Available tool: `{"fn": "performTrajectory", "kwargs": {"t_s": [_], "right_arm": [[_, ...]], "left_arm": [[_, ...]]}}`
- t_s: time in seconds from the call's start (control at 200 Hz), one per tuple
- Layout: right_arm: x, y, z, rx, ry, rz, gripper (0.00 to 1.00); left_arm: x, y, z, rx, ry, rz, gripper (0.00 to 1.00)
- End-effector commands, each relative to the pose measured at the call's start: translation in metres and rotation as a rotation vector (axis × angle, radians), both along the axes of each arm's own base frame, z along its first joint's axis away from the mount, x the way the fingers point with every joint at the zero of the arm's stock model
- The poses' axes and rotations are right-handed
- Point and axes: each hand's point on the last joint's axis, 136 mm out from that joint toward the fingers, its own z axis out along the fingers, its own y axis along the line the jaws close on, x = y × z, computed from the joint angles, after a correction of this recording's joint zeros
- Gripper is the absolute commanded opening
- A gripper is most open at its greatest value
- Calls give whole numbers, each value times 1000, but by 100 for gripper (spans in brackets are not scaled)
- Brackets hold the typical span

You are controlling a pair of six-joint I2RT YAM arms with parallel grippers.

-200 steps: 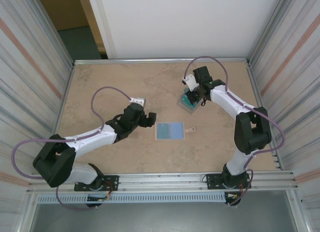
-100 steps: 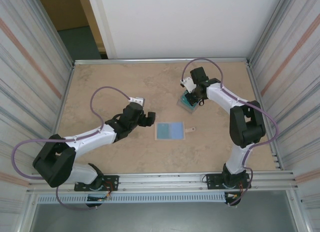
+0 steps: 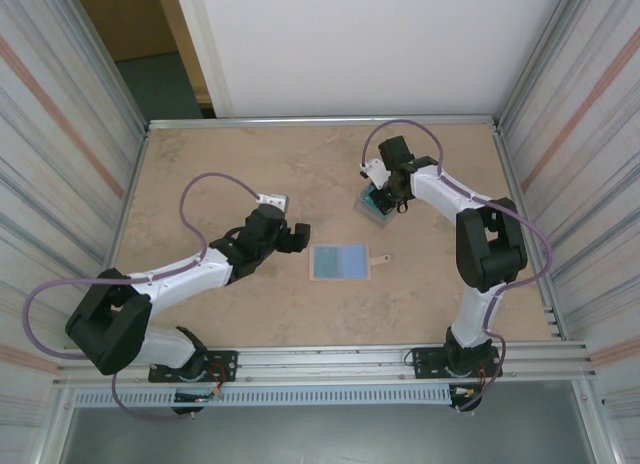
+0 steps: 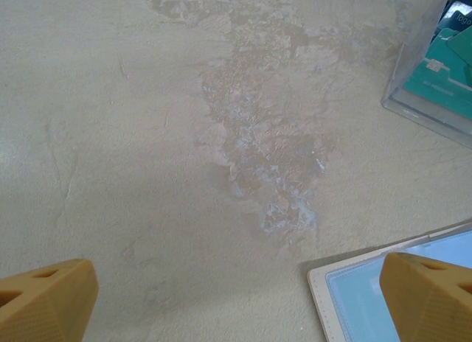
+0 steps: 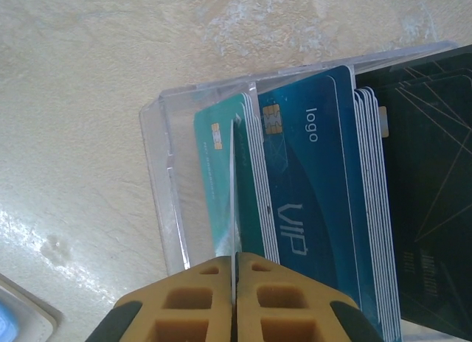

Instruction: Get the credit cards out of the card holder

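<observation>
Top external: high, far, behind arm bases (image 3: 320,366) at bottom edge, looking down on whole table (image 3: 220,174). Left wrist: low, close, facing tabletop; card holder (image 4: 354,298) corner lower right, clear tray (image 4: 428,119) upper right. Right wrist: very close, above tray; credit card (image 5: 233,194) edge-on, centre. Tray common to all three; card holder to top, left wrist.

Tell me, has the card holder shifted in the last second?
No. The card holder lies open at the same spot, just as far from the clear card tray as before.
</observation>
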Motion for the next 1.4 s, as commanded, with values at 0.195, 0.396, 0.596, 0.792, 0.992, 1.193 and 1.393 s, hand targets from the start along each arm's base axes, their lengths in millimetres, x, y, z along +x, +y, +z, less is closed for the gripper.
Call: {"fn": "performTrajectory", "kwargs": {"t_s": [0.195, 0.396, 0.596, 0.792, 0.992, 1.193, 1.393], "right_arm": [[1, -2, 1, -29, 14, -6, 17], [-3, 1, 7, -20, 4, -13, 19], [-10, 6, 23, 7, -30, -48, 25], [-25, 17, 42, 103, -67, -126, 32], [-51, 36, 54, 214, -77, -237, 34], [-88, 60, 47, 263, -42, -333, 39], [-119, 82, 34, 237, -29, -375, 45]], "left_arm": [[1, 2, 5, -16, -1, 11, 99], [1, 4, 6, -20, -3, 24, 99], [1, 11, 7, -31, -16, 59, 99], [-1, 22, 11, -35, -40, 107, 99], [-2, 38, 14, -54, -65, 177, 99], [-4, 57, 11, -112, -76, 248, 99], [-6, 72, 7, -154, -76, 289, 99]]}}
